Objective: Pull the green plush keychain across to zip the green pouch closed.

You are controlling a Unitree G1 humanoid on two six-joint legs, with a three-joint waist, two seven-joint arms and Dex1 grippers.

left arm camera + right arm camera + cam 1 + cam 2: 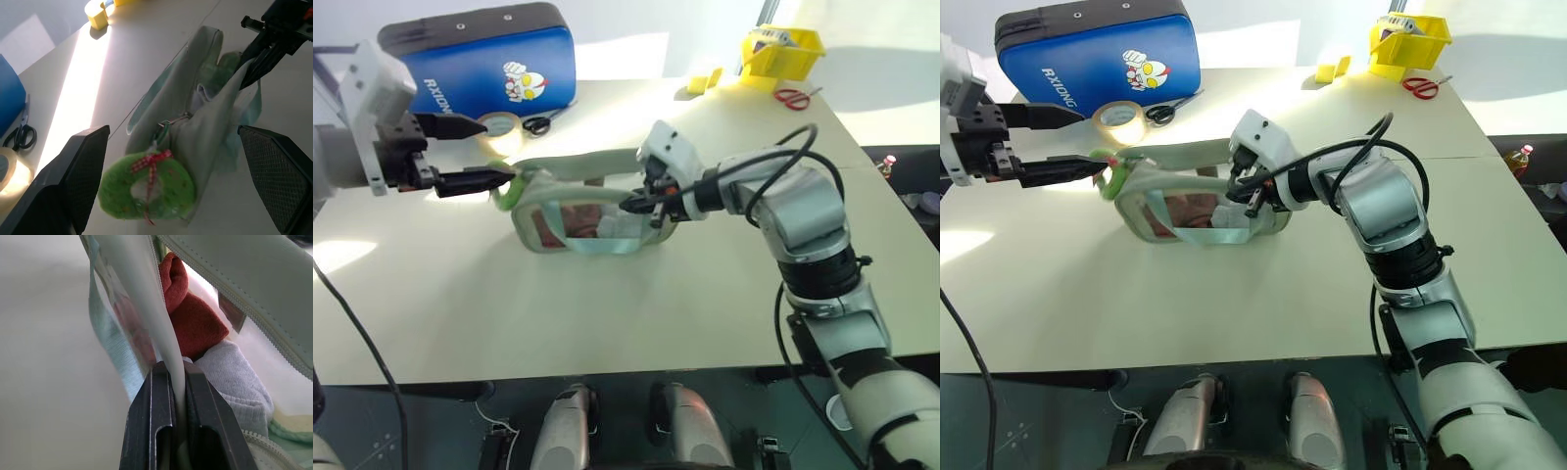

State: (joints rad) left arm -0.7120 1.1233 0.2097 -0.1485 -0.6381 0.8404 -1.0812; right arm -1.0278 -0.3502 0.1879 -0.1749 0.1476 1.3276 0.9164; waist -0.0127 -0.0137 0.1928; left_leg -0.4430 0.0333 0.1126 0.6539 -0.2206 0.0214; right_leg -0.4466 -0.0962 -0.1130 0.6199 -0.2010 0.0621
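The green pouch (592,233) lies mid-table with its top gaping, and red and white contents (195,323) show inside. The green plush keychain (146,188) hangs at the pouch's left end, with a red ribbon tied on it. My left gripper (481,154) stands wide open at that end. The keychain (505,186) sits between its two fingers (68,186), close to the lower one and not clamped. My right gripper (641,204) is shut on the pouch's pale green upper edge (166,342) at the right end.
A blue padded case (480,64) stands at the back left, with a tan tape roll (499,124) and black scissors (540,122) just in front of it. A yellow bin (783,51) and red scissors (793,96) sit at the back right.
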